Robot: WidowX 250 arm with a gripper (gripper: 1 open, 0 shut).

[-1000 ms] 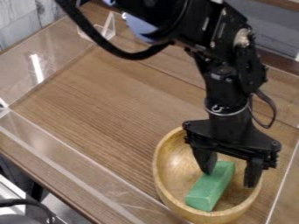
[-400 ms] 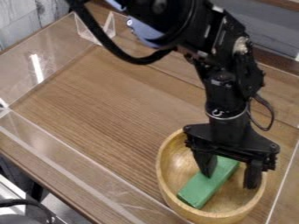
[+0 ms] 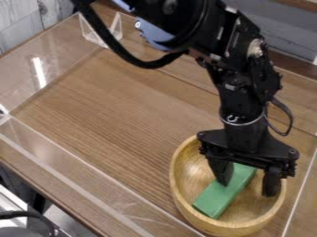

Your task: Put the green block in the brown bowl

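We are seeing the black arm [image 3: 235,69] reaching steeply down into the brown bowl [image 3: 186,162], its end effector [image 3: 247,176] spread open and gripping nothing. Since the earlier frame, the green block [image 3: 223,196] has shifted slightly inside the bowl, just beneath the open fingers.

Lab: clear-walled wooden table [image 3: 111,111]

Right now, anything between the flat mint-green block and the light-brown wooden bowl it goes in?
Nothing visible. The flat mint-green block already lies inside the round light-brown wooden bowl, under the open black gripper.
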